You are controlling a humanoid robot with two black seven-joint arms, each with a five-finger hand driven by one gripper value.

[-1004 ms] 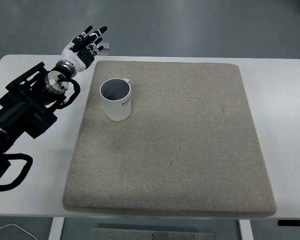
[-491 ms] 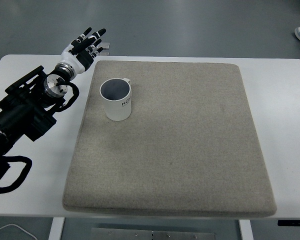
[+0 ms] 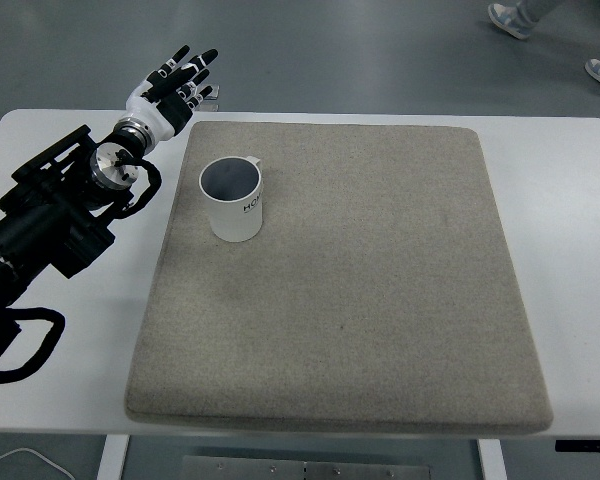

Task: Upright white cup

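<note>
The mat [image 3: 360, 290] lies on the surface [image 3: 580, 200], filling most of it. The cup [image 3: 232, 198] stands upright on the mat's far left part. The left hand [image 3: 170, 88] hangs over the surface's far edge, left of the mat and behind the cup.

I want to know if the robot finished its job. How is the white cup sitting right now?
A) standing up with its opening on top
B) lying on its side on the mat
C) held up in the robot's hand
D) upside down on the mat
A: the white cup stands on the grey mat with its dark opening facing up, and the left hand is away from it, fingers spread.
</note>
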